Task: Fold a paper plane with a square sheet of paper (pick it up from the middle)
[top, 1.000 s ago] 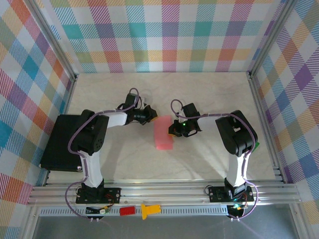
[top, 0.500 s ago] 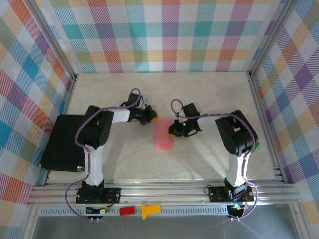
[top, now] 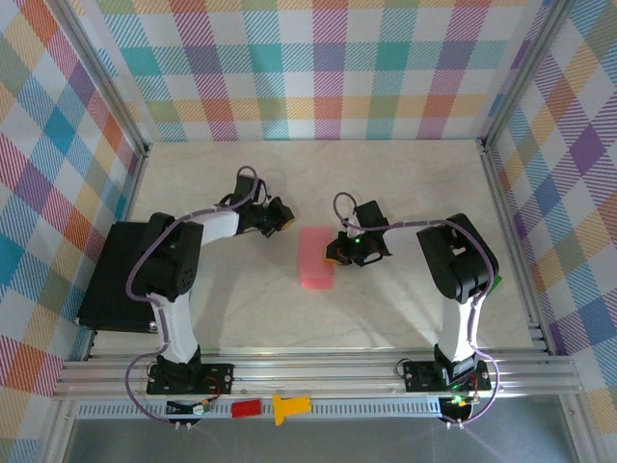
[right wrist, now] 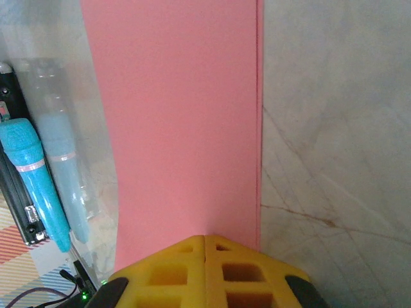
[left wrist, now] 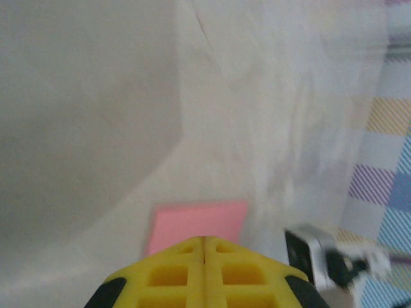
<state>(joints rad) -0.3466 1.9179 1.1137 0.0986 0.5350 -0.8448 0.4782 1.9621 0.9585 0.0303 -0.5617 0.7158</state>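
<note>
Our left tool [top: 281, 220] has drawn back from the square sheet of paper [top: 316, 258], its tips shut and empty, so we judge that crease pressed. The sheet, doubled into a narrow rectangle, lies flat on the surface [top: 405, 183] just ahead of that tool, apart from it. Our right tool [top: 334, 253], also shut, stays at the sheet's edge, with the paper stretching forward from its tips.

Pale marbled table [top: 405, 183], folded pink paper [top: 316, 258] at centre, black slab [top: 116, 275] left
</note>
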